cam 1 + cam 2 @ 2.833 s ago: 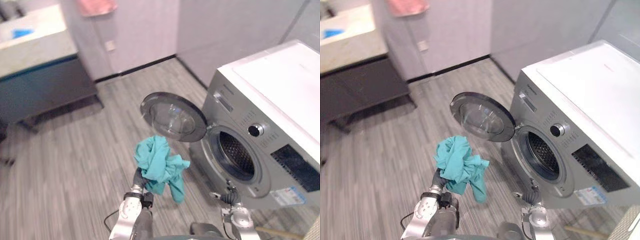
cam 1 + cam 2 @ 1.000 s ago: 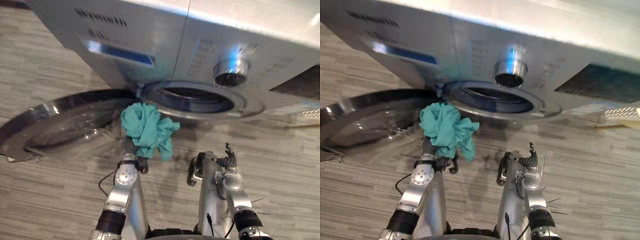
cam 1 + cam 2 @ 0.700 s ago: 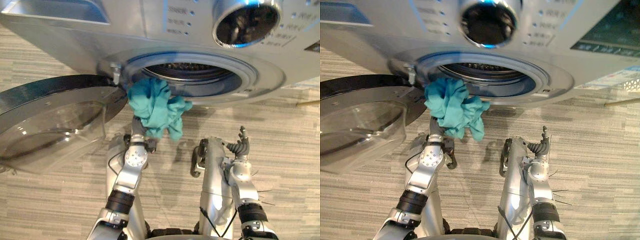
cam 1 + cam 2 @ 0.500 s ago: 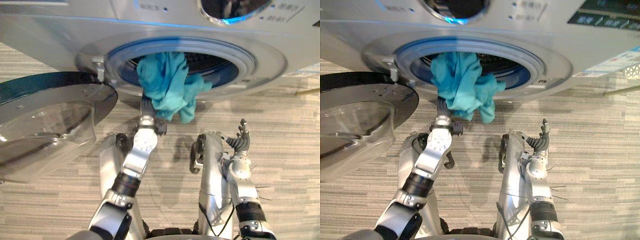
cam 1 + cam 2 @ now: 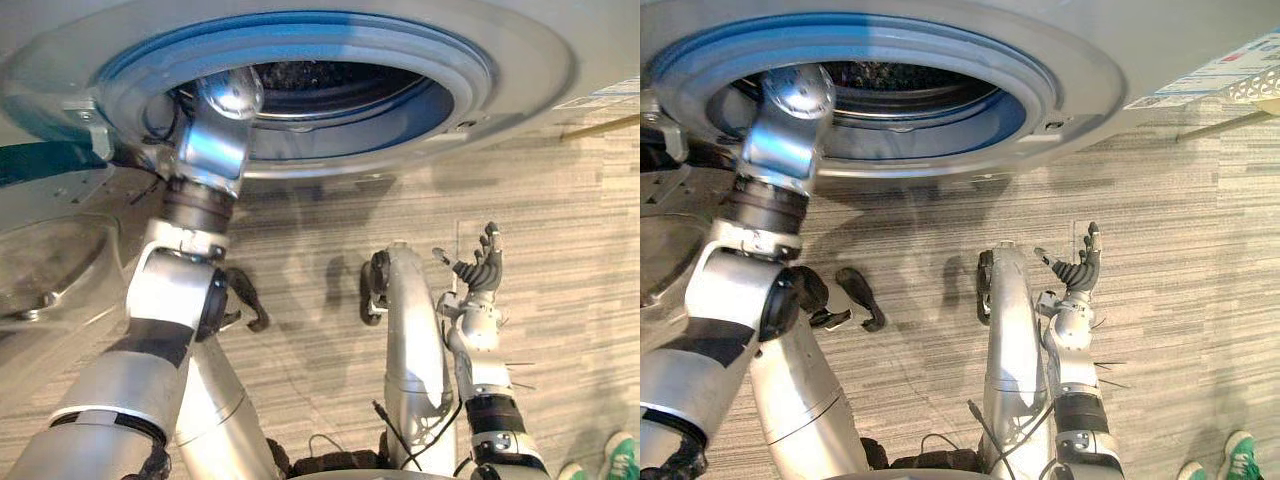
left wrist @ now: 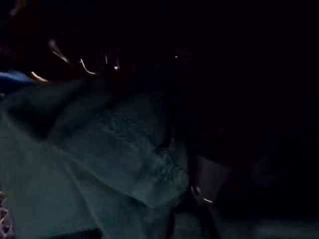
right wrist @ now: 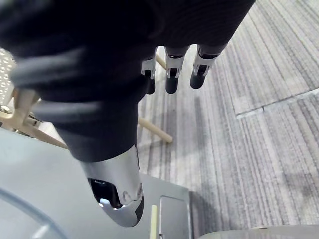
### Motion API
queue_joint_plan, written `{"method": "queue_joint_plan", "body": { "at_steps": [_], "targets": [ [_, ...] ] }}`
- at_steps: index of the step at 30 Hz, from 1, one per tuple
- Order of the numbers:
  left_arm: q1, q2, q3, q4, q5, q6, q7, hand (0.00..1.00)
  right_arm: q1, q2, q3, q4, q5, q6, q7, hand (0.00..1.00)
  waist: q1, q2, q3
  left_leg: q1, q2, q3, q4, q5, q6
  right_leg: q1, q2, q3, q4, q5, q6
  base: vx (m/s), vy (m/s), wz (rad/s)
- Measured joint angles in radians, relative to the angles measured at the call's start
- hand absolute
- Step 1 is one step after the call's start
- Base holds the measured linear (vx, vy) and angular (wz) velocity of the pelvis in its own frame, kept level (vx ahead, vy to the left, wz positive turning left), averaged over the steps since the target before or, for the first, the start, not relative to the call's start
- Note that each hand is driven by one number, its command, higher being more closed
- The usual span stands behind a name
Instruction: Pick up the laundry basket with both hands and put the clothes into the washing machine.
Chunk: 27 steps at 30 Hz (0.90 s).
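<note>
Closest to me, the right robot hand (image 5: 478,272) is raised over the grey striped plank floor (image 5: 570,190), its dark-tipped fingers (image 7: 171,79) loose and apart, holding nothing. At the lower right corner of the head views, a person's green shoes (image 5: 622,455) stand on that floor. Further out, my left arm (image 5: 195,190) runs up and over the blue-tinted rim of the silver front-loading washing machine (image 5: 520,50). The left robot hand is hidden inside the round opening, so I cannot tell whether it is clenched or released. Beside that arm, on my left, the machine's round glass door (image 5: 50,270) hangs wide open. Deepest of all, the left wrist view looks into the dark metal drum (image 5: 330,80), where the crumpled teal cloth (image 6: 99,164) lies in the gloom. I cannot tell whether any finger is touching it.
</note>
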State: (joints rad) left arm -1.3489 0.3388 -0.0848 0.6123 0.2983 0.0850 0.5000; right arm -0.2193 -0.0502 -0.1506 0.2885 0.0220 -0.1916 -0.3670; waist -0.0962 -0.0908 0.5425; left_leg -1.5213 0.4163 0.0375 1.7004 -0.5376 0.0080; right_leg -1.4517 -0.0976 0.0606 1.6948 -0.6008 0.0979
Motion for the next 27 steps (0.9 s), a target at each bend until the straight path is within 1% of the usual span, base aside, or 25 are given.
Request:
{"method": "queue_joint_plan", "body": {
  "at_steps": [2,3,6,7,8,9,10,13,15,16,17,18,20,21,22,23,24,25,26,27],
  "targets": [
    [0.0,0.002,-0.013,0.026,0.079,0.021,-0.027,0.0,0.0,-0.008,0.0,0.0,0.007,-0.001,0.007,0.0,0.001,0.0,0.002,-0.001,-0.004,0.0,-0.003,0.001,0.0,-0.001,-0.006,-0.003,0.0,0.0,0.0,0.05,-0.027,0.05],
    [0.0,0.005,-0.025,0.029,0.097,0.026,-0.034,0.0,0.0,-0.011,0.001,0.001,0.007,-0.001,0.012,0.0,0.001,0.0,0.002,0.0,-0.006,0.0,-0.005,0.001,-0.001,0.0,-0.008,-0.003,0.0,0.0,0.0,0.04,-0.026,0.08],
    [0.0,0.019,-0.079,0.029,0.276,0.052,-0.084,0.0,0.0,-0.024,0.003,0.002,0.007,-0.001,0.043,0.0,0.005,0.0,0.002,0.01,-0.015,-0.003,-0.016,0.007,-0.005,0.014,-0.011,-0.009,-0.006,0.0,0.0,0.04,-0.032,0.07],
    [0.0,0.019,-0.084,0.029,0.298,0.056,-0.089,0.0,0.0,-0.025,0.004,0.003,0.007,-0.001,0.044,0.0,0.005,0.0,0.002,0.016,-0.015,-0.001,-0.023,0.01,-0.006,0.02,-0.011,-0.01,-0.01,0.0,0.0,0.03,-0.047,0.12],
    [0.0,0.019,-0.096,0.028,0.35,0.066,-0.103,0.0,0.0,-0.026,0.008,0.004,0.007,-0.001,0.047,0.0,0.007,0.0,0.002,0.034,-0.018,0.002,-0.044,0.02,-0.009,0.039,-0.014,-0.014,-0.028,0.0,-0.001,0.03,-0.042,0.11],
    [0.0,0.019,-0.1,0.026,0.356,0.067,-0.106,0.0,0.0,-0.026,0.01,0.004,0.007,-0.002,0.048,0.0,0.007,0.0,0.002,0.038,-0.019,0.002,-0.05,0.022,-0.009,0.044,-0.015,-0.016,-0.033,0.001,-0.002,0.04,-0.047,0.11],
    [0.003,0.018,-0.107,0.02,0.378,0.067,-0.11,0.0,0.0,-0.026,0.012,0.004,0.007,-0.002,0.054,0.0,0.015,0.0,0.002,0.054,-0.019,0.002,-0.071,0.029,-0.01,0.061,-0.021,-0.027,-0.053,0.007,-0.013,0.05,-0.041,0.09],
    [0.108,0.013,-0.106,-0.113,0.383,0.068,-0.111,0.0,0.007,-0.015,0.037,0.006,0.006,-0.002,0.07,0.0,0.026,0.001,0.002,0.107,-0.036,0.001,-0.13,0.049,-0.029,0.119,-0.032,-0.049,-0.102,0.011,-0.021,0.07,-0.059,0.15],
    [0.24,-0.014,-0.1,-0.206,0.377,0.067,-0.108,0.0,0.014,0.001,0.048,0.017,0.006,0.004,0.077,0.0,0.036,0.001,0.002,0.165,-0.043,0.0,-0.172,0.057,-0.042,0.179,-0.044,-0.069,-0.135,0.011,-0.021,0.09,-0.064,0.15],
    [0.275,-0.023,-0.097,-0.229,0.373,0.067,-0.108,0.0,0.015,0.002,0.048,0.019,0.006,0.004,0.079,0.0,0.043,0.002,0.001,0.18,-0.049,0.0,-0.184,0.059,-0.043,0.195,-0.045,-0.074,-0.146,0.011,-0.021,0.09,-0.055,0.16],
    [0.352,-0.044,-0.095,-0.275,0.367,0.066,-0.107,0.0,0.017,0.002,0.047,0.021,0.004,0.006,0.079,0.0,0.053,0.004,0.0,0.212,-0.052,0.003,-0.211,0.064,-0.046,0.23,-0.047,-0.081,-0.171,0.011,-0.021,0.1,-0.049,0.11],
    [0.4,-0.066,-0.092,-0.295,0.361,0.063,-0.108,0.0,0.021,0.002,0.046,0.023,0.004,0.009,0.079,0.0,0.056,0.004,0.0,0.236,-0.054,0.005,-0.226,0.065,-0.048,0.254,-0.047,-0.085,-0.185,0.011,-0.021,0.1,-0.049,0.16],
    [0.588,-0.143,-0.069,-0.329,0.344,0.057,-0.115,0.0,0.037,0.003,0.041,0.043,0.003,0.034,0.08,0.0,0.061,0.007,-0.002,0.349,-0.072,0.017,-0.304,0.08,-0.054,0.372,-0.063,-0.104,-0.26,0.011,-0.021,0.12,-0.042,0.3],
    [0.636,-0.161,-0.072,-0.341,0.342,0.048,-0.125,0.0,0.043,0.003,0.04,0.047,0.002,0.045,0.081,0.0,0.061,0.008,-0.002,0.385,-0.075,0.023,-0.331,0.084,-0.054,0.411,-0.064,-0.111,-0.287,0.012,-0.024,0.18,-0.069,0.33],
    [0.723,-0.205,-0.08,-0.36,0.341,0.035,-0.131,0.0,0.063,0.005,0.04,0.052,0.001,0.053,0.084,0.0,0.066,0.01,-0.004,0.459,-0.085,0.031,-0.388,0.095,-0.062,0.487,-0.066,-0.123,-0.346,0.021,-0.036,0.16,-0.062,0.21],
    [0.815,-0.25,-0.075,-0.374,0.321,0.026,-0.134,0.0,0.09,0.006,0.035,0.054,-0.003,0.067,0.085,0.0,0.079,0.02,-0.016,0.528,-0.087,0.041,-0.454,0.11,-0.063,0.56,-0.065,-0.139,-0.417,0.039,-0.036,0.19,-0.067,0.16],
    [0.864,-0.276,-0.073,-0.376,0.31,0.02,-0.139,0.0,0.105,0.007,0.028,0.062,-0.004,0.072,0.086,0.0,0.085,0.028,-0.031,0.558,-0.088,0.048,-0.491,0.121,-0.064,0.591,-0.064,-0.147,-0.456,0.05,-0.038,0.17,-0.024,0.13],
    [0.975,-0.311,-0.073,-0.375,0.276,0.011,-0.152,0.0,0.13,0.007,0.019,0.096,-0.006,0.089,0.086,0.0,0.088,0.039,-0.071,0.617,-0.1,0.061,-0.573,0.147,-0.067,0.651,-0.063,-0.162,-0.542,0.076,-0.038,0.23,0.004,0.16],
    [1.069,-0.322,-0.072,-0.373,0.222,-0.006,-0.169,0.0,0.146,0.007,0.018,0.131,-0.007,0.106,0.088,0.0,0.094,0.047,-0.082,0.703,-0.108,0.08,-0.662,0.174,-0.069,0.734,-0.067,-0.172,-0.632,0.107,-0.034,0.2,0.027,0.13],
    [1.117,-0.326,-0.073,-0.372,0.202,-0.013,-0.176,0.0,0.159,0.008,0.02,0.145,-0.008,0.114,0.088,0.0,0.104,0.048,-0.087,0.754,-0.112,0.093,-0.712,0.19,-0.071,0.778,-0.069,-0.176,-0.678,0.125,-0.035,0.21,0.04,0.07]
  ]
}}
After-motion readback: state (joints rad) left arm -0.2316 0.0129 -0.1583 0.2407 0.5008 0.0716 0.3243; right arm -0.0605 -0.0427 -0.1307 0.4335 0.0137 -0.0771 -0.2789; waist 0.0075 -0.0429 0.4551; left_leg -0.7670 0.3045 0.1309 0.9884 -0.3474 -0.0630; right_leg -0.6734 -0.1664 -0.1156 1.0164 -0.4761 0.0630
